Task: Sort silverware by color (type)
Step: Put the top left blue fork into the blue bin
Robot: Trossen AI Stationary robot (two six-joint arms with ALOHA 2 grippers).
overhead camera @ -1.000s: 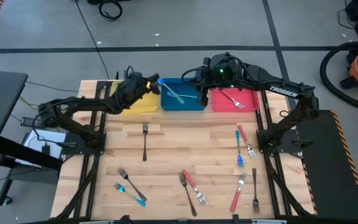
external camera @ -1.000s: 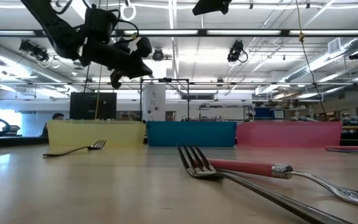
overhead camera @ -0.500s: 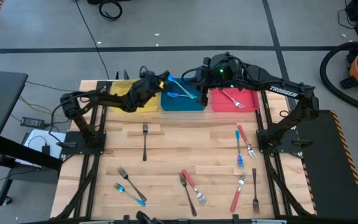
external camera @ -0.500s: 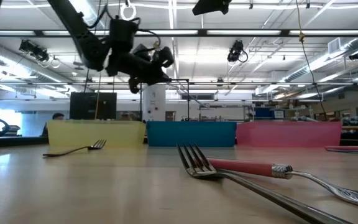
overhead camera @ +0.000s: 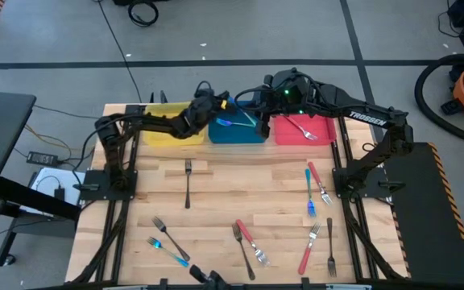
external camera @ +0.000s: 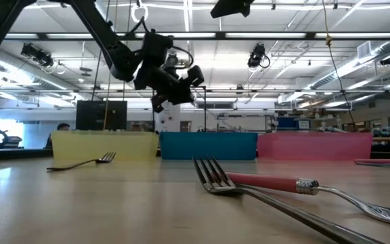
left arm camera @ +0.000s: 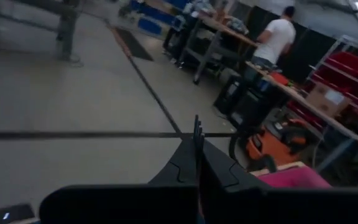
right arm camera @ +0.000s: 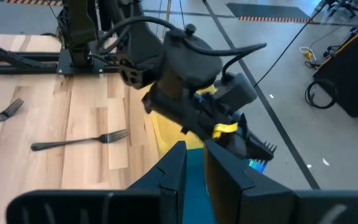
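Note:
My left gripper [overhead camera: 222, 106] hangs above the blue bin [overhead camera: 237, 134], shut on a fork [right arm camera: 267, 149]. The fork's silver tines [left arm camera: 196, 127] stick out past the fingertips, and a bit of blue handle [right arm camera: 257, 165] shows just under them. My right gripper [overhead camera: 258, 121] waits high over the edge between the blue bin and the pink bin [overhead camera: 316, 135]. Its fingers [right arm camera: 174, 163] stand a narrow gap apart with nothing between them. A red-handled fork [overhead camera: 303, 129] lies in the pink bin. My left gripper pinches the fork between its two fingers [right arm camera: 248, 144], close behind the tines. The fingers come nearly level from the table's left. The fork is lifted clear above the blue bin. The fingers hide the rest of the handle.
A yellow bin [overhead camera: 166, 133] stands left of the blue one along the far edge. Several forks lie loose on the wood: a dark one [overhead camera: 188, 182], a pair at near left [overhead camera: 167, 240], a pair at near middle [overhead camera: 248, 246] and several at right [overhead camera: 316, 187].
My left gripper has swung toward the table's right edge, from over the yellow bin to over the blue bin, sinking a little. It has stayed shut and the fork has gone with it.

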